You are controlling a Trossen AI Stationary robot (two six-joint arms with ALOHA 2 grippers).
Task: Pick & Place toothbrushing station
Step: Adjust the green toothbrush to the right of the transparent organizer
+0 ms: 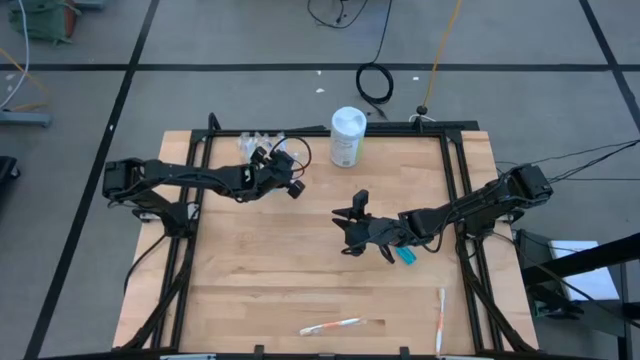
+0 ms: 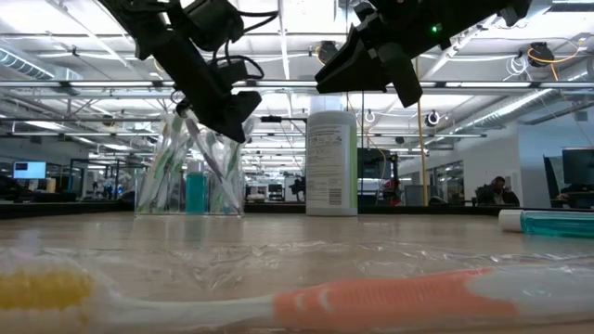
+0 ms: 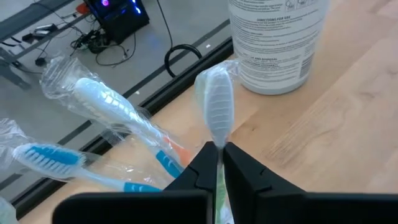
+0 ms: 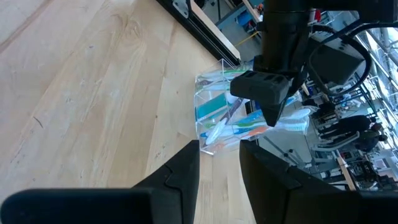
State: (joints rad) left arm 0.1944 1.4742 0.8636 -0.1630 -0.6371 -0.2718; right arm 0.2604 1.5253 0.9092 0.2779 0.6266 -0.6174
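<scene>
Orange-handled wrapped toothbrush point(image 2: 371, 299) lies nearest low camera. Left gripper point(image 3: 219, 163), jaws pinching white wrapped toothbrush point(image 3: 215, 102), hovers above clear cup point(image 4: 219, 112) at table's far edge. Right gripper point(image 4: 219, 163) waits mid-table, jaws apart, empty. Risk: slick wrapper slips; brush misses crowded cup.

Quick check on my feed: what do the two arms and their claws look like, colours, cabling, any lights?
Both arms are black and slim, built of jointed segments. The left arm carries looped black cables near its wrist; the left claw has two matte black wedge-shaped fingers. The right arm trails black cables off the table edge; the right claw has broad black fingers. A small green light shows on one arm in the low view.
</scene>
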